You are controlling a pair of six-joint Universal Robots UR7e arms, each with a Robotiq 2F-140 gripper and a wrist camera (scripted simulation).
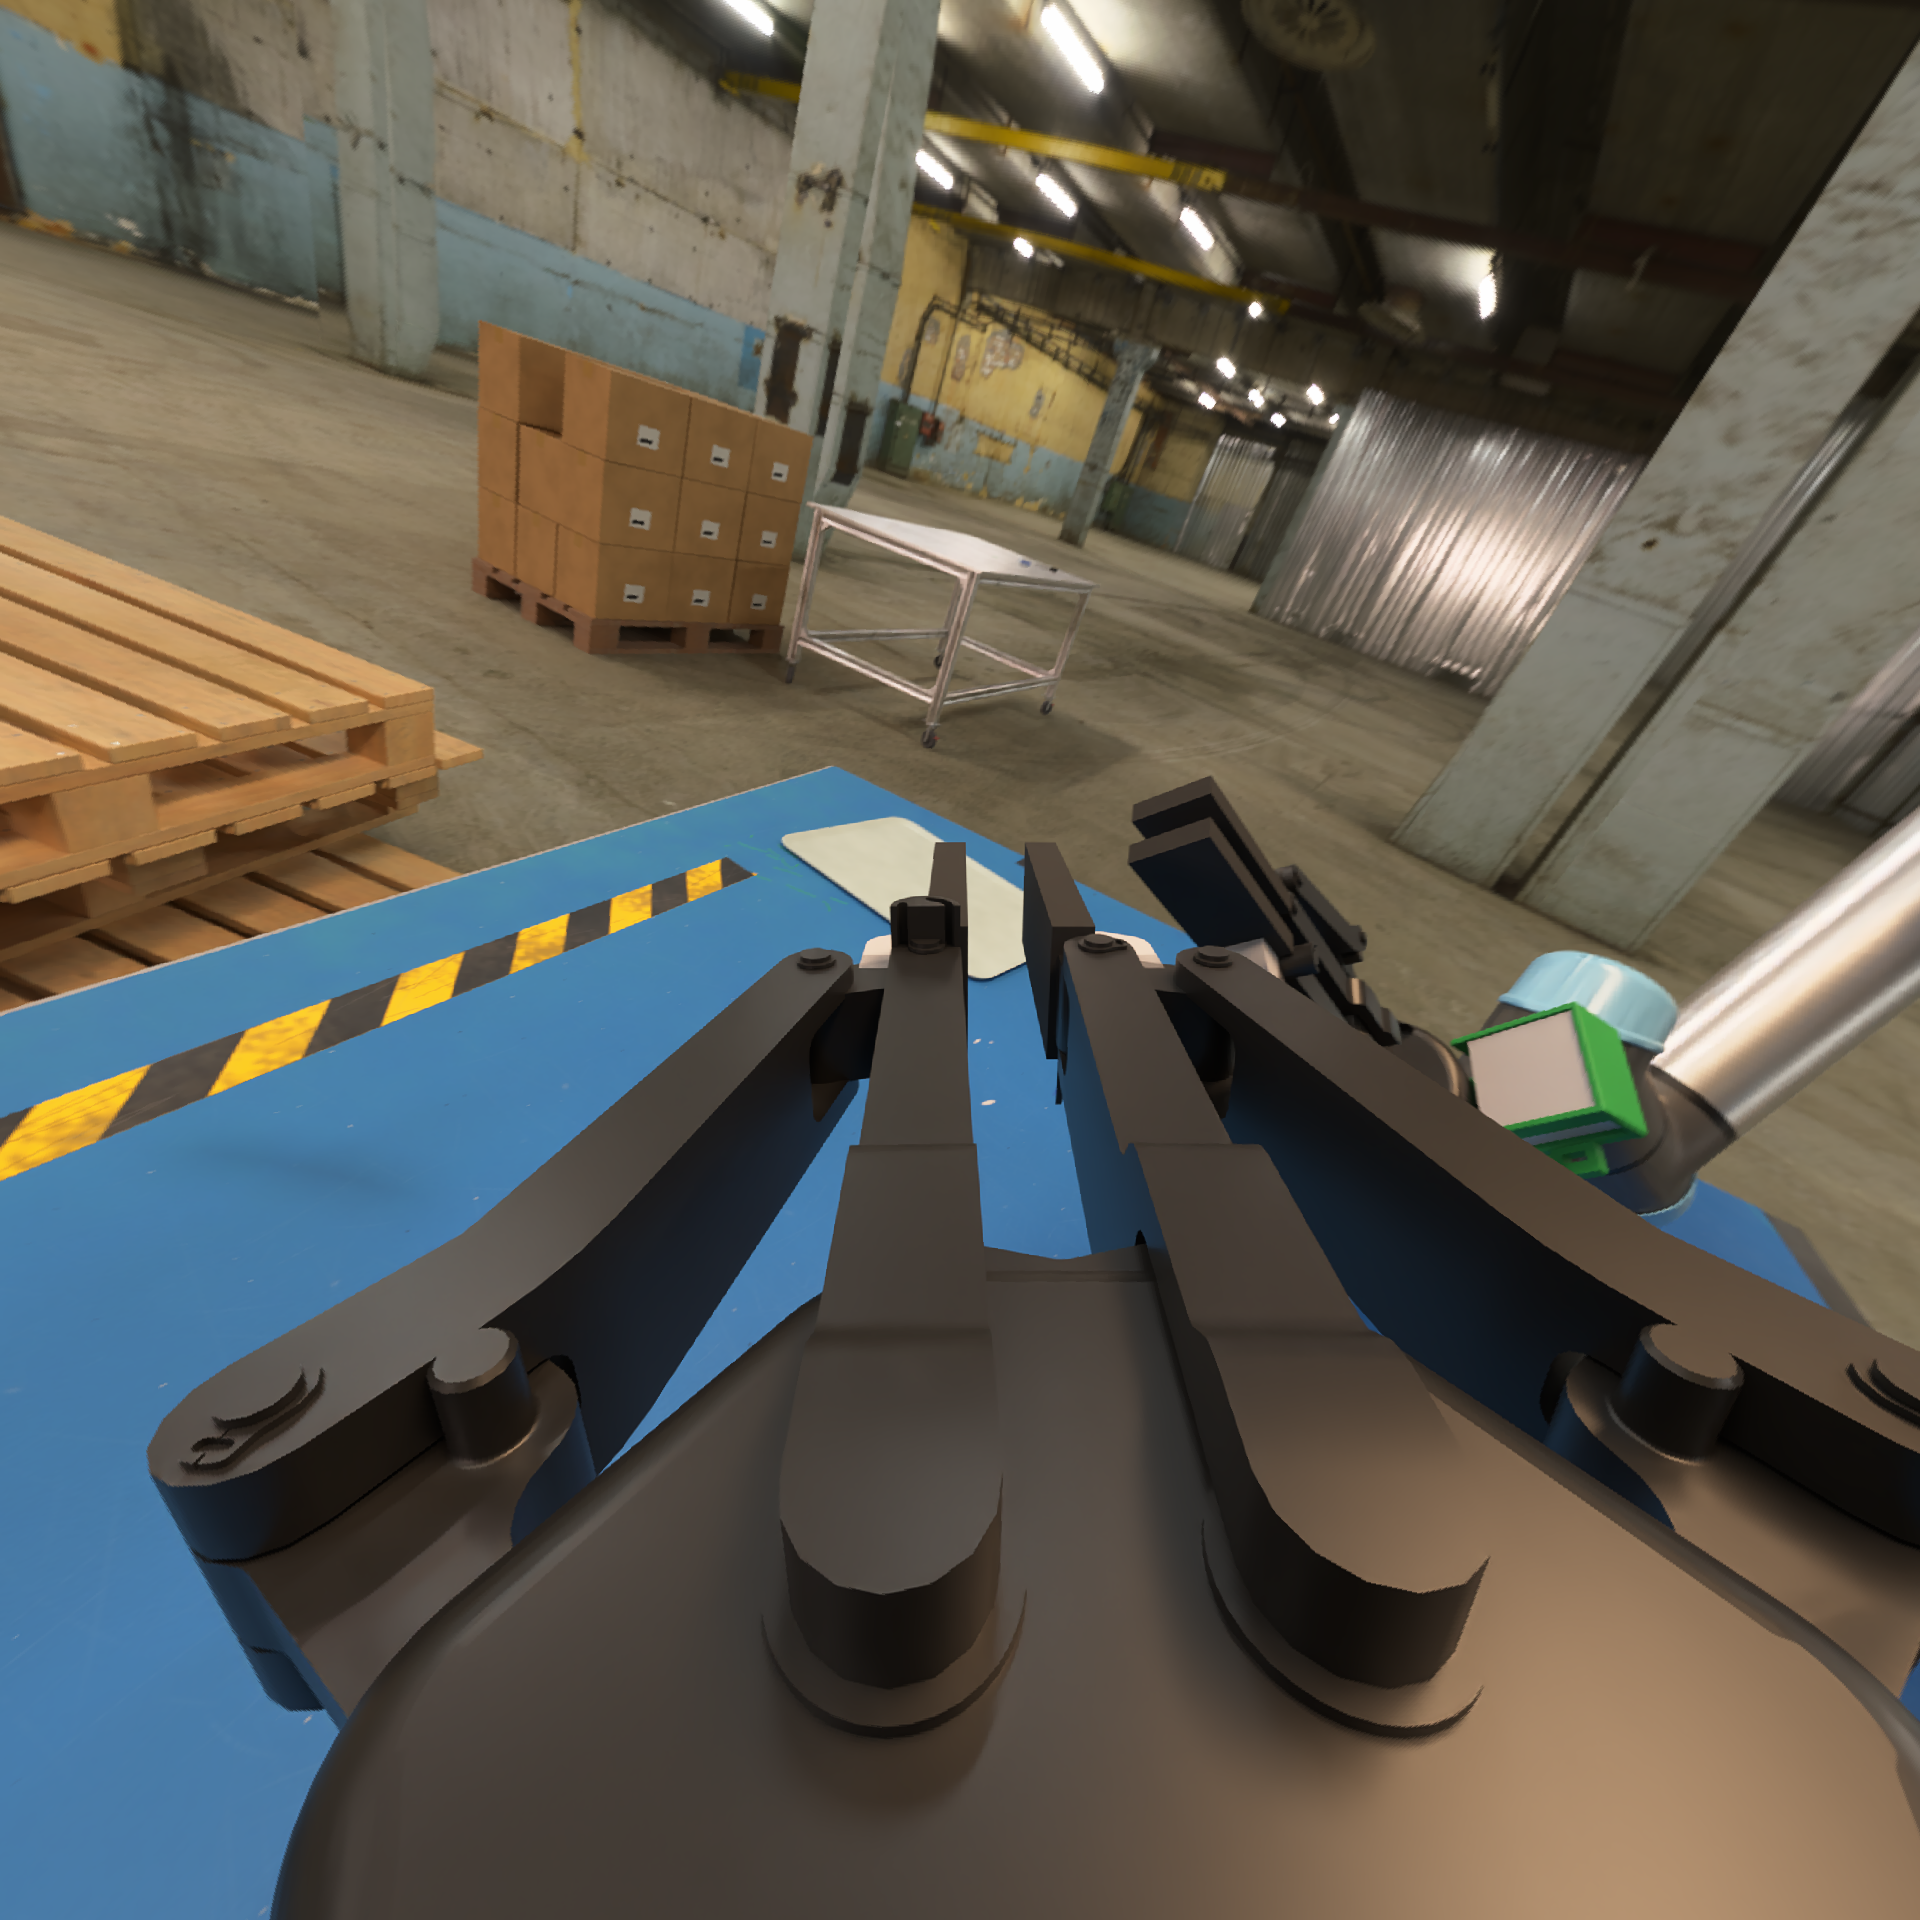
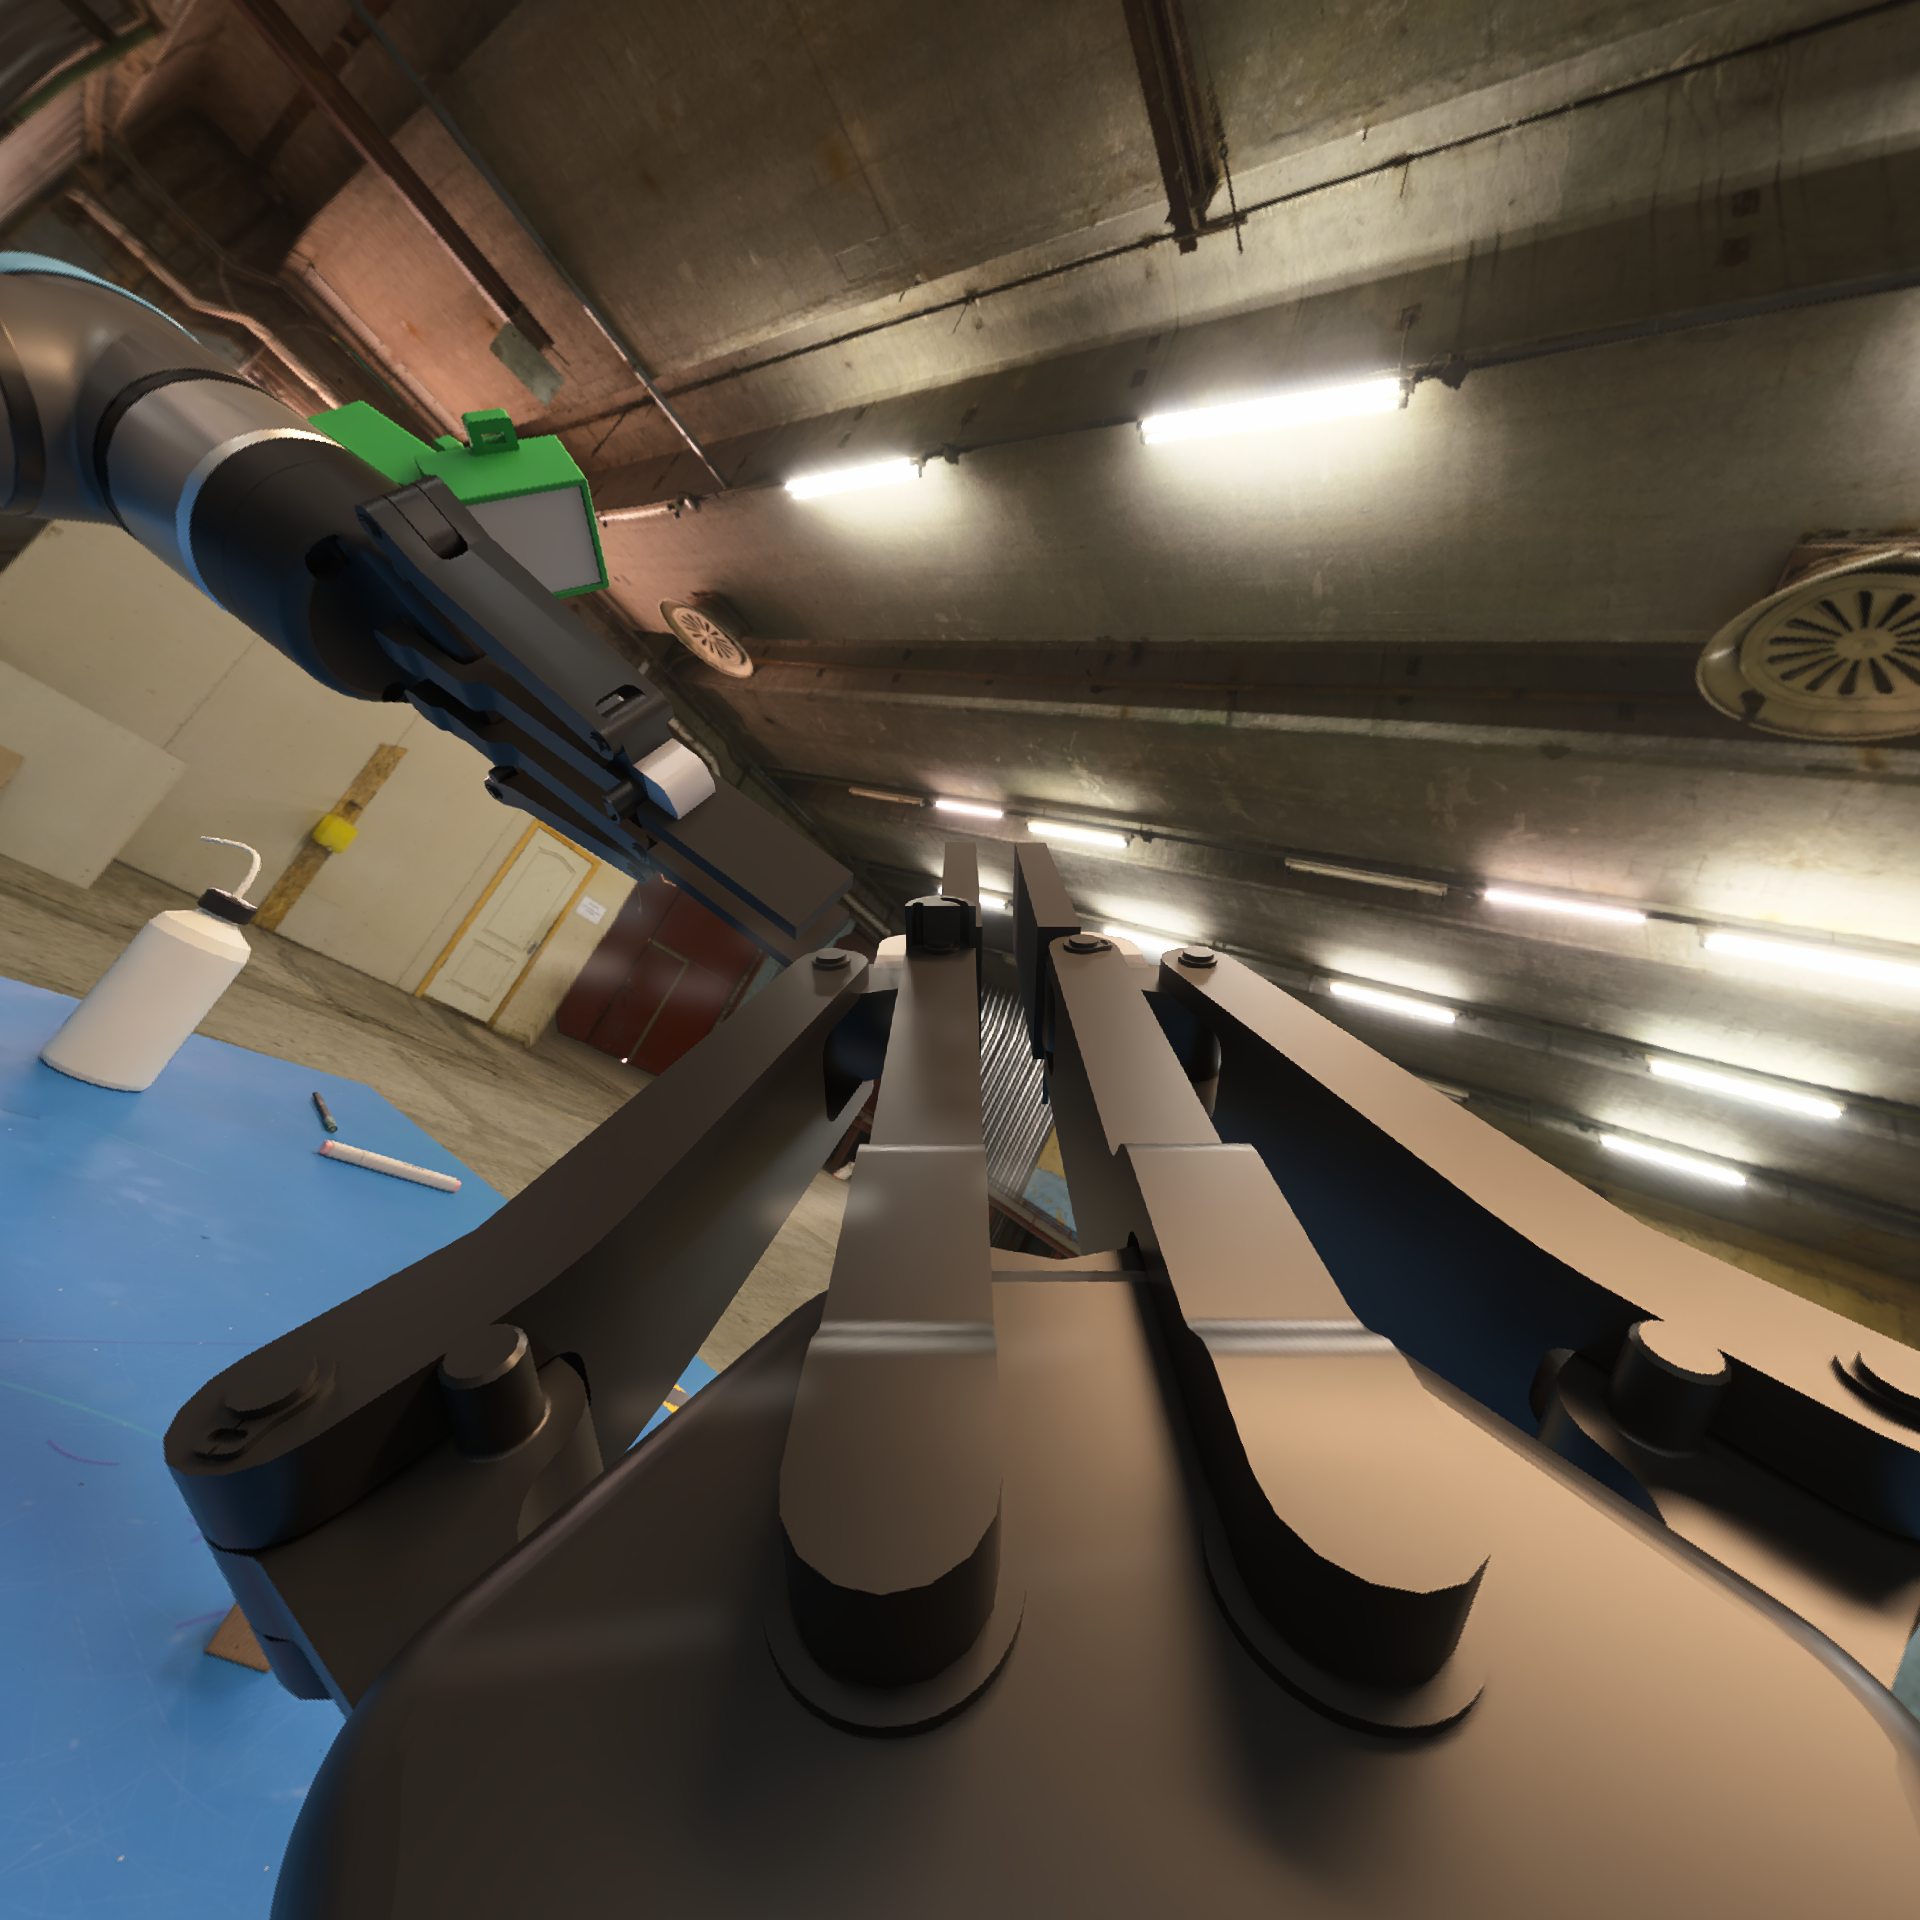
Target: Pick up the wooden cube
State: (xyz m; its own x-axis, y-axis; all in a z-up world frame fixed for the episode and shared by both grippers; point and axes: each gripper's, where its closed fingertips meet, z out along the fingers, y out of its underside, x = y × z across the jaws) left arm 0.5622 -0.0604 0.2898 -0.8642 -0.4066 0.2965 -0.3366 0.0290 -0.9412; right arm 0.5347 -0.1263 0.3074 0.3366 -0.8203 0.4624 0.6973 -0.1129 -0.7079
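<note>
No wooden cube shows whole in either view. In the right wrist view a small brown corner (image 2: 237, 1640) peeks out on the blue table (image 2: 114, 1299) beside my gripper's left link; I cannot tell what it is. My left gripper (image 1: 992, 883) is shut and empty, held well above the blue table (image 1: 312, 1299). My right gripper (image 2: 994, 883) is shut and empty, tilted up toward the ceiling. Each gripper also shows in the other's view: the right one (image 1: 1179, 831) just right of my left fingers, the left one (image 2: 800, 883) just left of my right fingers.
A flat pale plate (image 1: 883, 862) lies on the table ahead of the left gripper, beside a yellow-and-black stripe (image 1: 416, 987). A white squeeze bottle (image 2: 145, 987), a pink-tipped marker (image 2: 390, 1166) and a small dark crayon (image 2: 325, 1112) lie on the table. Wooden pallets (image 1: 156, 727) stand beyond the table's edge.
</note>
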